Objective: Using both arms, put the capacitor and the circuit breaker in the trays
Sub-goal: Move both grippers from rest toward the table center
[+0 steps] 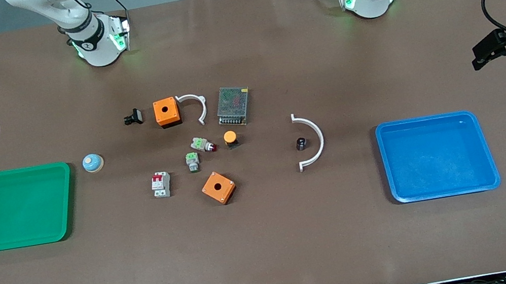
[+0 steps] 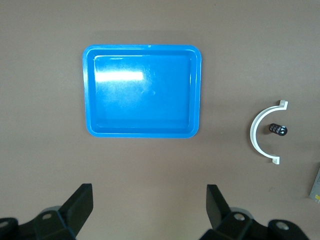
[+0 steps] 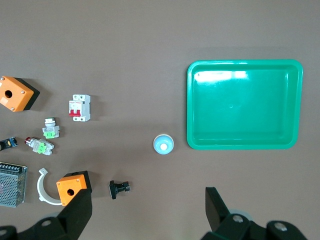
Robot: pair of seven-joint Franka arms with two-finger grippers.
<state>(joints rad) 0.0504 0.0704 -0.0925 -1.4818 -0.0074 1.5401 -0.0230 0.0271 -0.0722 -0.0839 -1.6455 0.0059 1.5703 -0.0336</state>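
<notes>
The left claw (image 2: 150, 210) hangs released, fingers spread wide with nothing between them, up over the table's (image 1: 271, 252) left-arm end; that arm waits. The blue tray (image 2: 141, 133) lies beneath its wrist camera. The right claw (image 3: 149, 210) is likewise released and bare, raised over the right-arm end, that arm waiting too, with the green tray (image 3: 244, 144) below its camera.

The capacitor (image 1: 301, 143) lies on the table inside the curve of a white half-ring clamp (image 1: 315, 139), just apart from it, between the cluster of parts and the blue tray. The circuit breaker (image 1: 161, 184) rests on the table at the cluster's edge toward the green tray, red levers up, nearer the front camera than the two green-and-grey button switches (image 1: 192, 162) beside it.

Around them sit two orange boxes (image 1: 167, 112), a second white clamp (image 1: 195, 106), a mesh-topped power supply (image 1: 233, 105), an orange-capped button (image 1: 230, 138), a black clip (image 1: 133, 117) and a pale blue dome button (image 1: 93, 163) just beside the green tray.
</notes>
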